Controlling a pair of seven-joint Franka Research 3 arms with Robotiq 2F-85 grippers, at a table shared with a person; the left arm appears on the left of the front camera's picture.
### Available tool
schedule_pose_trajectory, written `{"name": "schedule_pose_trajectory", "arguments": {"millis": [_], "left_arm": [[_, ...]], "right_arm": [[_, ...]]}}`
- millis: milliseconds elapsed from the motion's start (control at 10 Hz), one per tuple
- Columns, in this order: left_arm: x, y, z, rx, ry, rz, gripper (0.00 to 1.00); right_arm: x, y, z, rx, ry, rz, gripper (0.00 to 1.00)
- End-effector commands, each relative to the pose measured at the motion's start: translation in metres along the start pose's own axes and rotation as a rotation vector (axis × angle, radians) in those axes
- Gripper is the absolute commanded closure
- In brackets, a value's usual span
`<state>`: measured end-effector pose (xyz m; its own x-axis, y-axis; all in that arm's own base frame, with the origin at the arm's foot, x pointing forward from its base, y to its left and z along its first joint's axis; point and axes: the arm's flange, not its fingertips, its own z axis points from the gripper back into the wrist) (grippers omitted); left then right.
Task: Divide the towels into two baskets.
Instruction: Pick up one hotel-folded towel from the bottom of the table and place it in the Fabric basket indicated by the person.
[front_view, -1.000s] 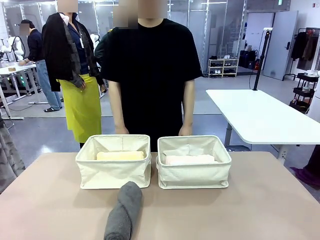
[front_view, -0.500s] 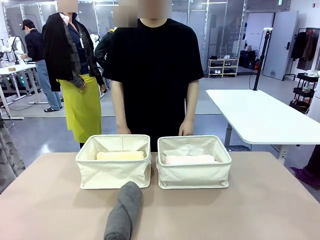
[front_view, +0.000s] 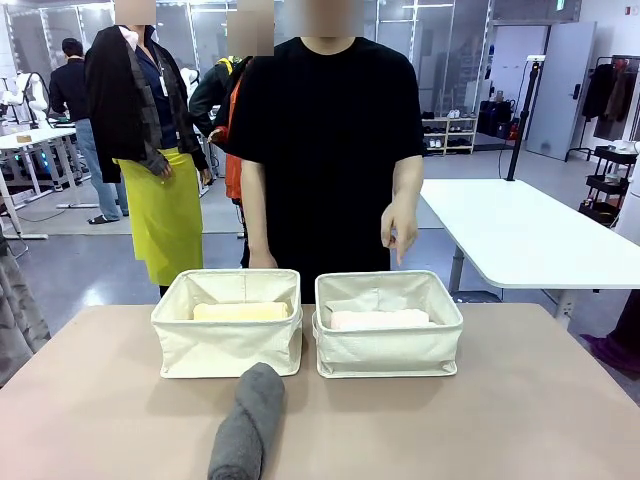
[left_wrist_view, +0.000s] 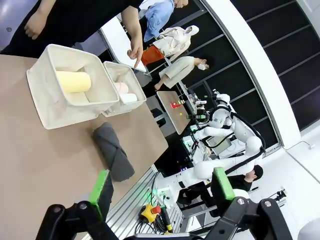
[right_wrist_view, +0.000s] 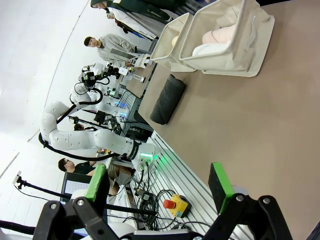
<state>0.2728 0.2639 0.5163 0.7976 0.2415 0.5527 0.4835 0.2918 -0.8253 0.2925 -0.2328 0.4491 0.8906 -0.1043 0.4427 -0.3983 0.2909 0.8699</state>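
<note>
A rolled dark grey towel (front_view: 247, 423) lies just before the cream baskets (front_view: 226, 345) holding a yellow towel (front_view: 240, 312) and a pink towel (front_view: 380, 320), the left gripper (left_wrist_view: 162, 187) and right gripper (right_wrist_view: 157, 182) empty, fingers apart.

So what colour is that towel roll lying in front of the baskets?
The towel roll is dark grey, clearest in the front view.

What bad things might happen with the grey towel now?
The grey towel lies close to the near edge of the table, so a clumsy nudge might push it off. It is a soft roll, so it may droop or unroll when lifted. The person's hand points over the right basket, and an arm heading there might bump it.
</note>
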Motion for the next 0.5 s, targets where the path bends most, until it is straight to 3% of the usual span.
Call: {"name": "schedule_pose_trajectory", "arguments": {"millis": [0,400], "left_arm": [[-0.0040,-0.0041,-0.0001,-0.009,-0.008,-0.008,0.00],[-0.0040,-0.0041,-0.0001,-0.009,-0.008,-0.008,0.00]], "right_arm": [[0.0001,0.0045,0.0007,0.008,-0.004,0.004,0.00],[0.0001,0.0045,0.0007,0.008,-0.004,0.004,0.00]]}}
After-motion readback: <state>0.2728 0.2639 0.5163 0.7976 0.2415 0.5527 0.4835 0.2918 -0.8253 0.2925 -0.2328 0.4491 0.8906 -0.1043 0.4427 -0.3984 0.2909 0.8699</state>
